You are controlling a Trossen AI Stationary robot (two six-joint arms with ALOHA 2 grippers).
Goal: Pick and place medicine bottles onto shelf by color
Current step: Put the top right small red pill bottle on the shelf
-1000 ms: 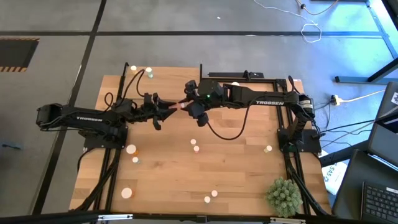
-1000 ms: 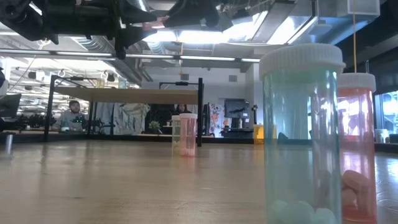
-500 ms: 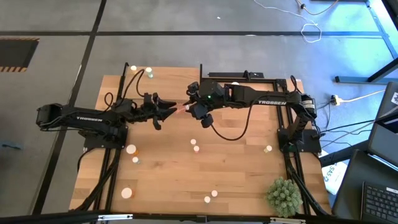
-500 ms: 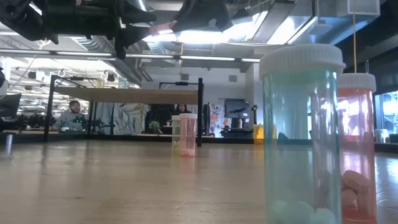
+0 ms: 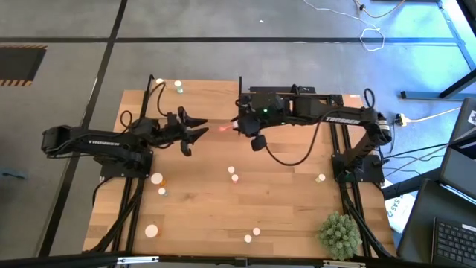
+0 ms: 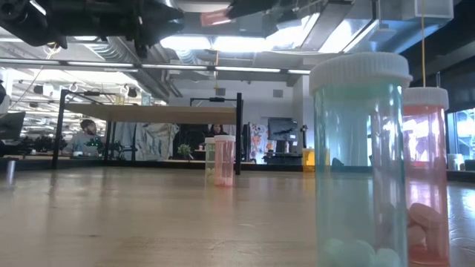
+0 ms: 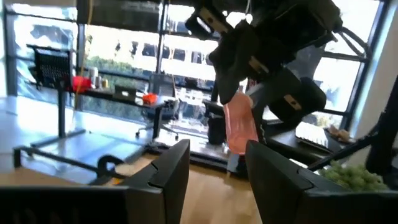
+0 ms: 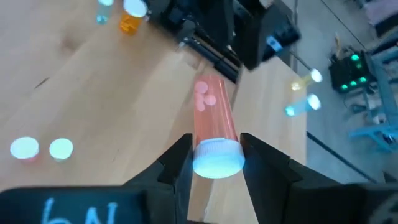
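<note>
A reddish medicine bottle (image 5: pixel 224 128) with a white cap hangs in the air over the table's far middle, with my right gripper (image 5: pixel 238 126) shut on it. Just left of its free end, my left gripper (image 5: pixel 199 134) stands open with nothing between its fingers (image 7: pixel 177 171); the bottle (image 7: pixel 239 127) shows beyond them. The shelf (image 6: pixel 148 113), a raised wooden board on thin black posts, lies under my right arm. Other medicine bottles stand upright on the tabletop, among them a pale green one (image 6: pixel 362 159) and a reddish one (image 6: pixel 427 178). My right gripper pinches the bottle's cap end (image 8: pixel 216 158) between its two fingers (image 8: pixel 177 165). The fingers come from the table's right side, slanting down, and lie along the bottle. The bottle's body (image 8: pixel 212 109) sticks out past the fingertips toward my left gripper, clear of the table.
Small bottles are scattered over the table: one pair (image 5: pixel 233 174) at the middle, another (image 5: pixel 252 235) near the front, several at the left (image 5: pixel 157 179) and far left corner (image 5: pixel 168 84). A spiky green plant ball (image 5: pixel 340 234) sits at the near right corner.
My right gripper has drawn back toward the table's right edge and risen a little, rolling as it went. It took the reddish bottle away from my left gripper's fingers. My left gripper has stayed in place and rolled about its own axis.
</note>
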